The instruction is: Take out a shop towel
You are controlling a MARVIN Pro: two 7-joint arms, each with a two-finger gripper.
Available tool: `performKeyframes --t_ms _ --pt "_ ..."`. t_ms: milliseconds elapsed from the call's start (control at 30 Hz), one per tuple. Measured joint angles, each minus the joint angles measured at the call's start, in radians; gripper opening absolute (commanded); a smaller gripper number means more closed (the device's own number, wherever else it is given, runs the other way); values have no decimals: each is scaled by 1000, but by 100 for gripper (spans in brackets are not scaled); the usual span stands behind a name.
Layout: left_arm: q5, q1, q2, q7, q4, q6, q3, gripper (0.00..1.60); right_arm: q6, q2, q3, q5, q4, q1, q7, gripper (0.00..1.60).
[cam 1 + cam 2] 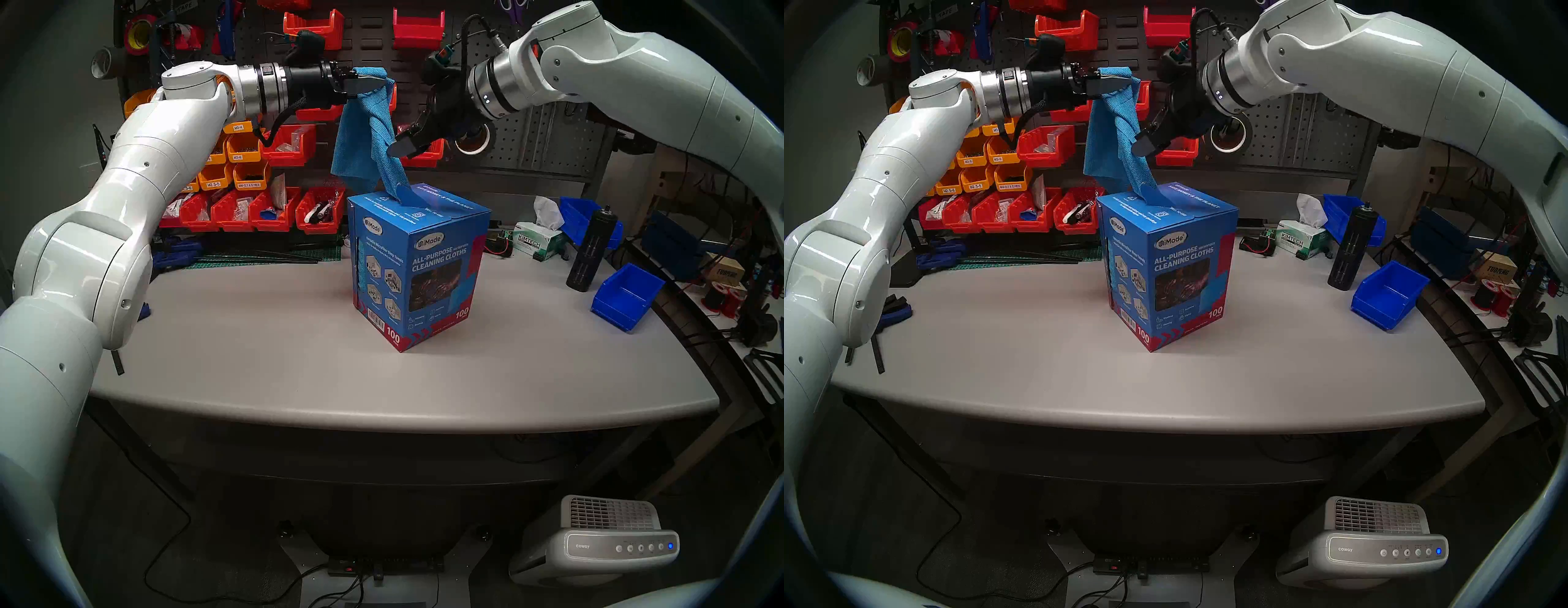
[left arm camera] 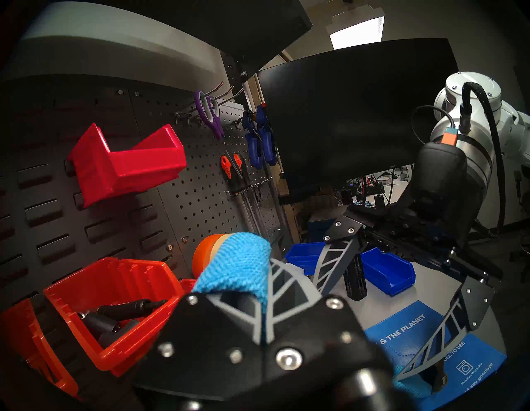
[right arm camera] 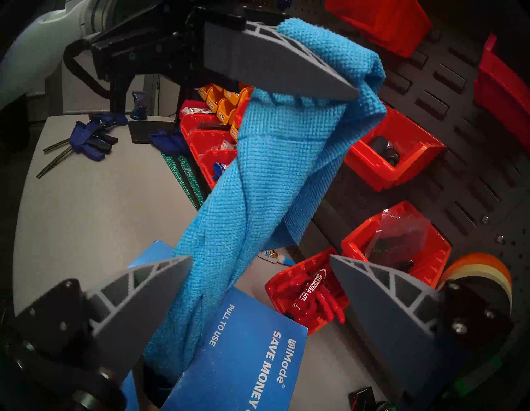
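The blue carton stands upright near the middle of the grey counter, and the shop towel rises out of the slot in its top, stretched up toward eleven o'clock. Its upper end is pinched in the left gripper, whose jaws are closed tight on a bunched fold of the cloth high above the carton; a loose flap hangs down on the side facing the bin wall. The towel's lower end is still tucked inside the carton's opening. The right gripper sits at about two o'clock from the carton top, its jaws spread wide with the twisted middle of the towel passing between them; one fingertip touches the cloth, the other stands clear. A Kimtech box sits at the counter's back.
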Motion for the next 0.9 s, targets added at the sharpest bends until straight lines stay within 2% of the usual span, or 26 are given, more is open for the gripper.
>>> performKeyframes --t_ms 500,900 --pt "1 0 1 0 0 -1 -3 0 -54 -61 23 -12 89 0 -21 160" --pt "1 -3 1 1 0 -2 -6 0 -67 -106 28 -19 141 -1 -16 160"
